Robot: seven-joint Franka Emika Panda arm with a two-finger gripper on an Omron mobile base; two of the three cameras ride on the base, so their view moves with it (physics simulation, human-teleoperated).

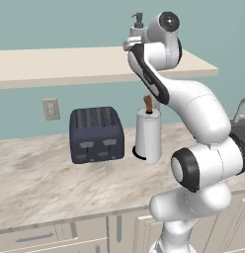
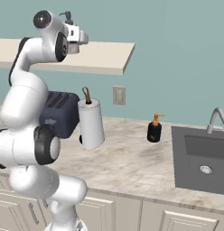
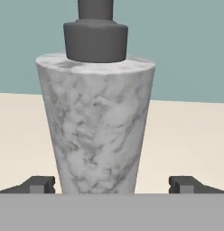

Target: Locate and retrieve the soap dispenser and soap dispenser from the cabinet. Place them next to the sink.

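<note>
The taller soap dispenser (image 3: 95, 126), grey marbled with a dark pump, stands on the cream cabinet shelf board (image 1: 70, 64). My gripper (image 3: 113, 185) is open, one fingertip on each side of the bottle's base without touching it. From the base cameras only part of it shows around my raised hand (image 1: 132, 42) (image 2: 80, 36). The squat black soap dispenser (image 2: 154, 130) with an orange pump stands on the counter just left of the sink (image 2: 204, 158).
A dark blue toaster (image 1: 97, 134) and a white paper-towel roll (image 1: 148, 133) stand on the marbled counter (image 1: 40, 178) under the shelf. A curved silver faucet (image 2: 215, 118) rises behind the sink. A wall outlet (image 2: 119, 95) sits on the teal wall.
</note>
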